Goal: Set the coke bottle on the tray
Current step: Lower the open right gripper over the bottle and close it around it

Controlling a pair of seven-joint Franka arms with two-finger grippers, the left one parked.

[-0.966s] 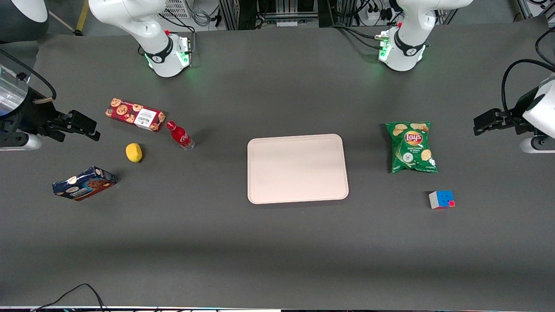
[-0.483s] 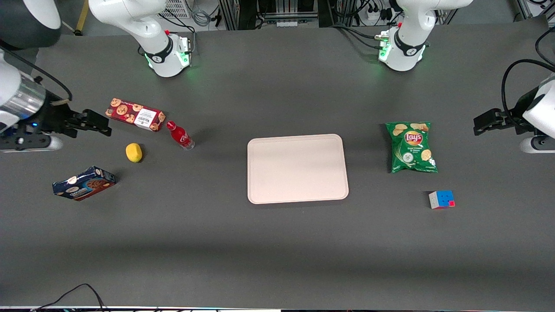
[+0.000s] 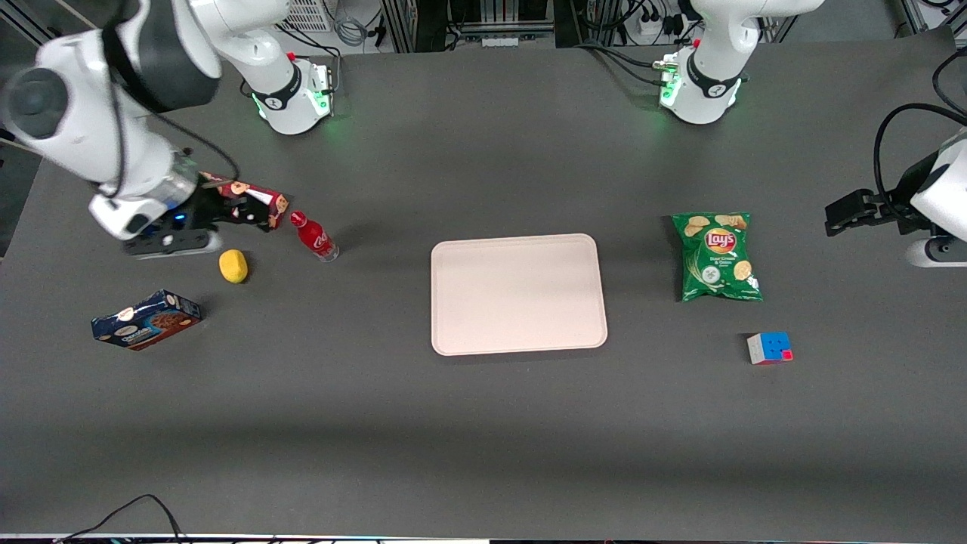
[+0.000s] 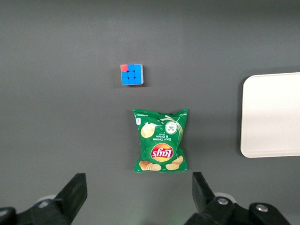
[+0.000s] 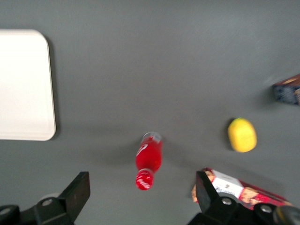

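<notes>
The green chip bag (image 3: 718,257) carries the "Lay's" logo in a red-and-yellow roundel, with small white words under it that cannot be made out with any certainty. The coke bottle (image 3: 315,236) bears white script on its red label (too small to spell out). The blue cookie box (image 3: 146,319) and the red cookie box (image 3: 261,202) have lettering that cannot be read.

You are looking at a matt dark grey table covering (image 3: 483,423). On it the tray (image 3: 518,294) is showing smooth, matt pale plastic. Toward the working arm's end from the tray, the coke bottle (image 3: 314,236) is showing a glossy red label over a clear base, the red cookie box (image 3: 266,201) printed card, and the gripper (image 3: 249,214) above that box, open-fingered, matt black. The chip bag (image 3: 716,257), toward the parked arm's end from the tray, is gleaming like foil.
</notes>
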